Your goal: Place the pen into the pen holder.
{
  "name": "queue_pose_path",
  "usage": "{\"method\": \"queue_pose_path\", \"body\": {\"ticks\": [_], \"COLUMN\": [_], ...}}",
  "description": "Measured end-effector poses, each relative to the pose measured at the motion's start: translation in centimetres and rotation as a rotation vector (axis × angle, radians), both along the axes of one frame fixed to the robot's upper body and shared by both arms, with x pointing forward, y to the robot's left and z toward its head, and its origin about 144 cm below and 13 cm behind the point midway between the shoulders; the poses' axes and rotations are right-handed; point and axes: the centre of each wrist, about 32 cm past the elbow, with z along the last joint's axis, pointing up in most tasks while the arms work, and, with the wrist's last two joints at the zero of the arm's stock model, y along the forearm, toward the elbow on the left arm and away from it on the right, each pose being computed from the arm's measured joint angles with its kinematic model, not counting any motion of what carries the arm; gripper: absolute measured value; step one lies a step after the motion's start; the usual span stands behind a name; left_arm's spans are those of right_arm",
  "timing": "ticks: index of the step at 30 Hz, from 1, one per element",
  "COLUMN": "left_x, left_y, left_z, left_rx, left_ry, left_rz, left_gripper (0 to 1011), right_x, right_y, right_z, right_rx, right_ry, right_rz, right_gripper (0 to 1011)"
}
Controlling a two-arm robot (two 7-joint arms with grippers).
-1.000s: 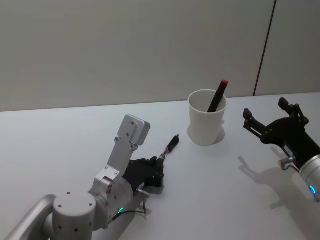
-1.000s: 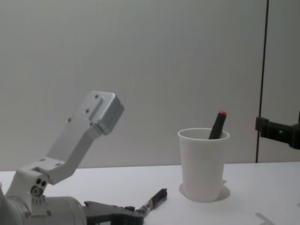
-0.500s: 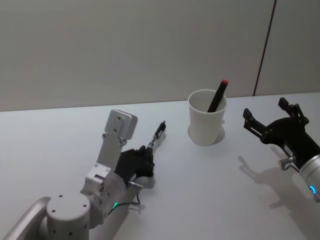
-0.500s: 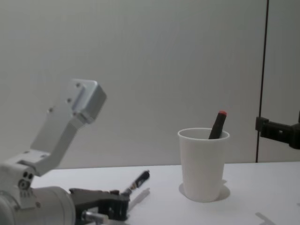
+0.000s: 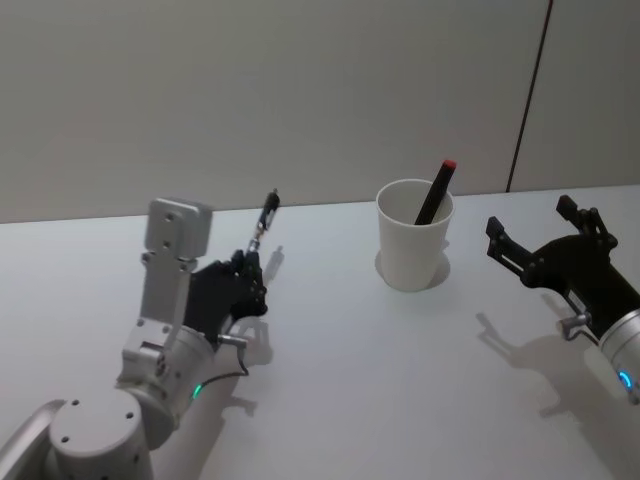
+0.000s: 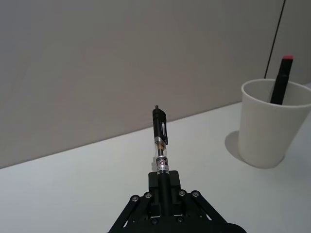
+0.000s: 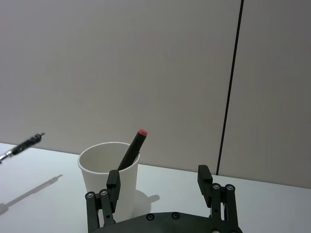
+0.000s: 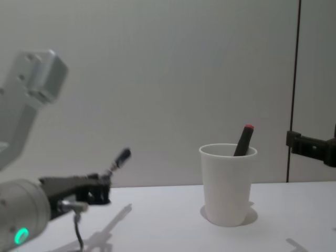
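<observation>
As the head view has it: left gripper (image 5: 245,278) clamped on the pen (image 5: 262,222) by its lower end, lifted clear of the table (image 5: 400,380) and well apart from the pen holder (image 5: 413,240); right gripper (image 5: 531,218) parked at the right, jaws wide.
Left wrist view: most of the pen sticks out beyond the grip; held so near one end, it could pivot or slip during the carry.
Right wrist view: a red-tipped marker (image 7: 130,151) leans inside the pen holder and narrows its mouth; the pen could strike it going in.
Chest view: pen tilts up toward the pen holder, its top about level with the rim; a low sideways approach would likely hit the wall and tip the light pen holder.
</observation>
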Motion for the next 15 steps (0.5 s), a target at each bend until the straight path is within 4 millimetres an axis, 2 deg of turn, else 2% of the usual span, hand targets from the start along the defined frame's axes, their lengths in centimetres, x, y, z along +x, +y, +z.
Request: {"method": "queue_pose_path", "body": {"ticks": [15], "left_x": [-1.0], "left_y": [1.8], "left_z": [1.7], "left_rx": [-0.036], "left_ry": [-0.148], "left_rz": [0.022], "left_gripper": [130], "right_x": [0.0], "right_y": [0.0], "right_z": [0.0], "right_rx": [0.0], "right_ry": [0.0], "right_rz": [0.0], "right_gripper": [1001]}}
